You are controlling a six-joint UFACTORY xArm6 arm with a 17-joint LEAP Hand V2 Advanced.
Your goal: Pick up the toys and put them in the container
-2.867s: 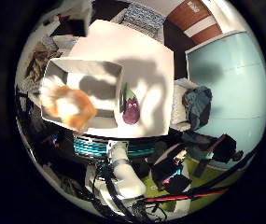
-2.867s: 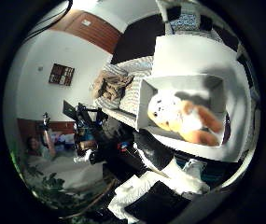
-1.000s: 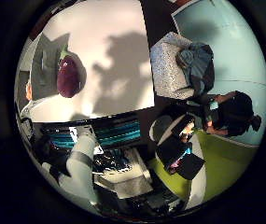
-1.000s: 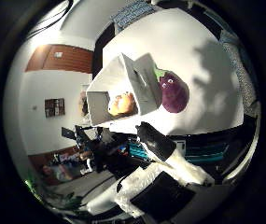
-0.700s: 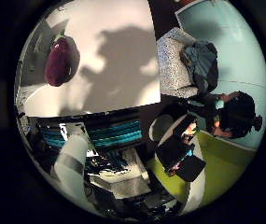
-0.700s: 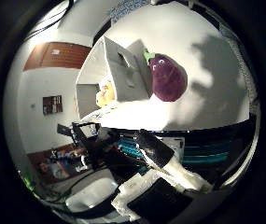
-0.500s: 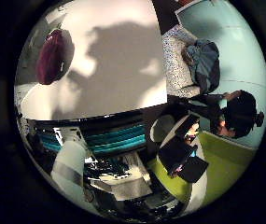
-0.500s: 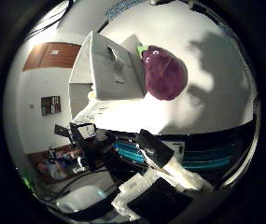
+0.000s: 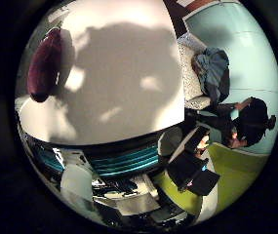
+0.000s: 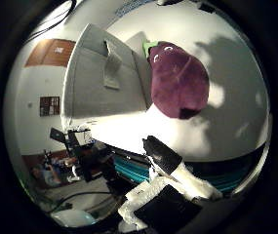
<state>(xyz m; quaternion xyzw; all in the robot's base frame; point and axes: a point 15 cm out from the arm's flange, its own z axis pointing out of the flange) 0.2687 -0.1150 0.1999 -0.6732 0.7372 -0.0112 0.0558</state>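
White table (image 9: pixel 129 87) — eggplant toy (image 10: pixel 179 80) beside fingers (image 10: pixel 160 155)

White table (image 9: pixel 129 73) w/ eggplant toy (image 10: pixel 179 87), container (image 10: pixel 99 83)

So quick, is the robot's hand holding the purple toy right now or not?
Right hand: not holding the purple eggplant toy, which lies on the white table beside the grey container. Open or shut cannot be told.

Purple eggplant plush (image 10: pixel 179 85) lies on white table beside grey container (image 10: pixel 102 83).
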